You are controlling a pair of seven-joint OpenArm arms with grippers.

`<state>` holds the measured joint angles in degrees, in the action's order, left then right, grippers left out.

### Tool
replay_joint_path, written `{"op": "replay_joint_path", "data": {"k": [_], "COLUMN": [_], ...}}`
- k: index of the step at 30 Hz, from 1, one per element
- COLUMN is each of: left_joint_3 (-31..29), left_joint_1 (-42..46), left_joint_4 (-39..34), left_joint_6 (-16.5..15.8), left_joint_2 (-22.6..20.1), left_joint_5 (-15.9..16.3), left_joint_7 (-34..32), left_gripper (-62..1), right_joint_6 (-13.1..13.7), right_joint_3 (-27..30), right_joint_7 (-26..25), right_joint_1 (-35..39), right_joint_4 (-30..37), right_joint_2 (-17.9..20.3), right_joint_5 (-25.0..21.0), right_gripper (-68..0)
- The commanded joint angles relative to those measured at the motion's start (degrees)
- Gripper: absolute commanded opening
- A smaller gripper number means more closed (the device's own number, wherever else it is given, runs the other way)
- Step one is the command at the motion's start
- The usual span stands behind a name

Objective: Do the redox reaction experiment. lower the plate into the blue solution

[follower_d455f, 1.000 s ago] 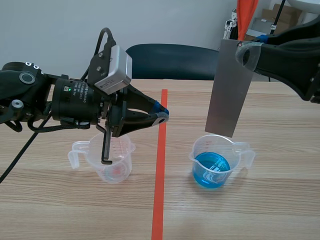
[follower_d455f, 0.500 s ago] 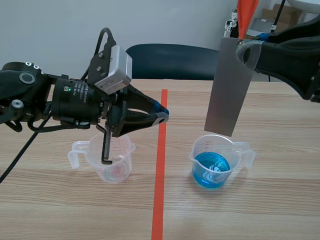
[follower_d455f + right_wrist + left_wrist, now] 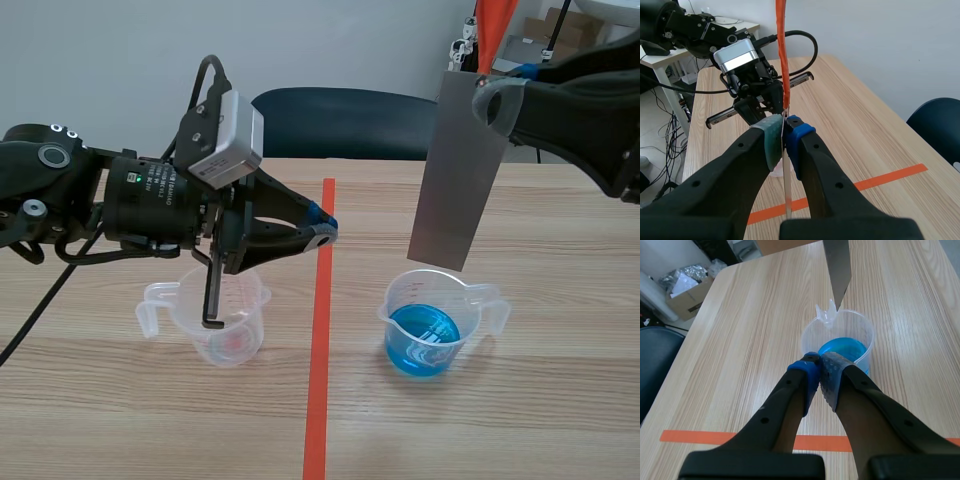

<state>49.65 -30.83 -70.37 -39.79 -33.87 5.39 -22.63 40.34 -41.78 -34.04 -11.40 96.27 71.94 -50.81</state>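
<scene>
A tall grey metal plate (image 3: 455, 180) hangs upright with my right gripper (image 3: 487, 100) shut on its top end. Its lower edge sits just above the far rim of a clear beaker (image 3: 432, 322) holding blue solution (image 3: 423, 338), without dipping in. From the right wrist the plate (image 3: 786, 196) shows edge-on between the pads of the right gripper (image 3: 785, 131). My left gripper (image 3: 325, 230) is shut on nothing, raised left of the beaker. In the left wrist view the left gripper (image 3: 819, 371) points at the beaker (image 3: 840, 340), with the plate's lower corner (image 3: 838, 267) over its rim.
A second clear beaker (image 3: 215, 318) with a pinkish bottom stands under my left arm, and a black L-shaped rod (image 3: 208, 298) on my left gripper hangs in front of it. An orange tape line (image 3: 320, 350) divides the table. A dark chair (image 3: 345, 120) stands behind the far edge.
The plate and right gripper have crept up very slightly. The left arm and both beakers have stayed put.
</scene>
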Motion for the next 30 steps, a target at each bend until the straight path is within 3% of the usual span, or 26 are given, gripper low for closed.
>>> {"op": "replay_joint_path", "data": {"k": [1, 5, 8, 13, 20, 27, 30], "left_joint_3": [-0.4, -2.6, -5.3, -11.3, -22.4, -36.2, -40.7], "left_joint_1": [-0.6, 0.8, 3.3, 10.8, 27.3, 46.3, 54.1], "left_joint_4": [-0.6, -0.6, -0.6, -0.6, -0.6, -0.5, -0.5], "left_joint_6": [-0.1, -0.1, -0.1, -0.1, -0.1, -0.1, 3.3], "left_joint_2": [-1.4, -4.2, -7.2, -12.7, -19.5, -21.4, -21.2], "left_joint_5": [1.0, 1.9, 4.6, 5.1, 5.1, 4.6, 3.3], "left_joint_7": [-1.4, -2.0, -3.4, -7.7, -17.4, -25.2, -30.1], "left_gripper": [-57.3, -57.3, -57.3, -57.3, -57.3, -57.3, -57.3], "right_joint_6": [0.2, 0.2, 0.2, 0.2, 0.0, 0.0, 0.0], "right_joint_3": [1.0, 1.0, 1.0, 1.0, 1.0, 1.0, 1.0], "right_joint_7": [-1.0, -1.0, -1.0, -1.0, -0.9, -0.4, 0.3], "right_joint_1": [-0.8, -0.8, -0.8, -0.8, -0.8, -0.8, -0.8], "right_joint_4": [0.6, 0.6, 0.6, 0.6, 0.6, 0.6, 0.6], "right_joint_2": [1.2, 1.2, 1.2, 1.2, 1.0, 1.0, 0.7], "right_joint_5": [-1.1, -1.1, -1.1, -1.1, -1.1, -1.1, -1.0], "right_gripper": [-66.9, -66.9, -66.9, -66.9, -66.9, -66.9, -66.9]}}
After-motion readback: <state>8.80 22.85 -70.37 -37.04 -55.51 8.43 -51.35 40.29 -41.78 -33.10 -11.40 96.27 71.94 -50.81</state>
